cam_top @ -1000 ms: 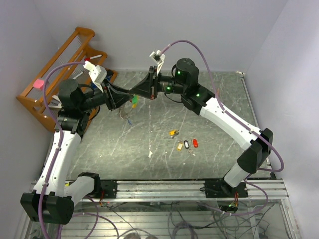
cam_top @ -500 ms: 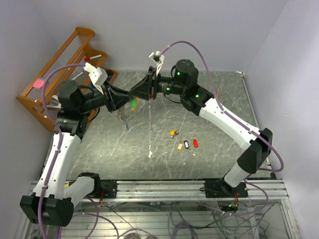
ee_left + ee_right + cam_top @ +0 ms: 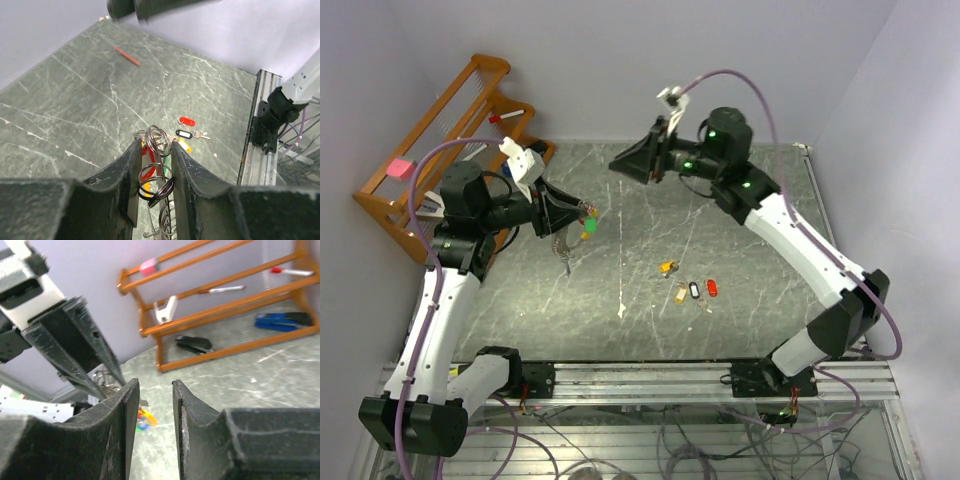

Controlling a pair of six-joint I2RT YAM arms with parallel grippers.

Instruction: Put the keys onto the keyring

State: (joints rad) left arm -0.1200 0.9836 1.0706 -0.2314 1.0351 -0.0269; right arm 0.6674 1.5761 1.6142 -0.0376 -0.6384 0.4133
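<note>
Clamping the silvery coiled-wire keyring [image 3: 587, 212] with coloured tags hung on it, the left gripper [image 3: 156, 145] hovers left of centre. Small loose tagged metal keys [image 3: 692, 288] lie lower right of it, while the right gripper [image 3: 153, 384] is at upper centre, narrowly parted and empty.

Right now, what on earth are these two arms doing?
They are putting small tagged keys onto a keyring. The left tool pinches the keyring above the table, with green and yellow tags dangling beneath it. The right tool is empty, its fingers slightly apart, and hangs clear of the left one. Several more keys lie loose on the table, so the job is not finished.
</note>
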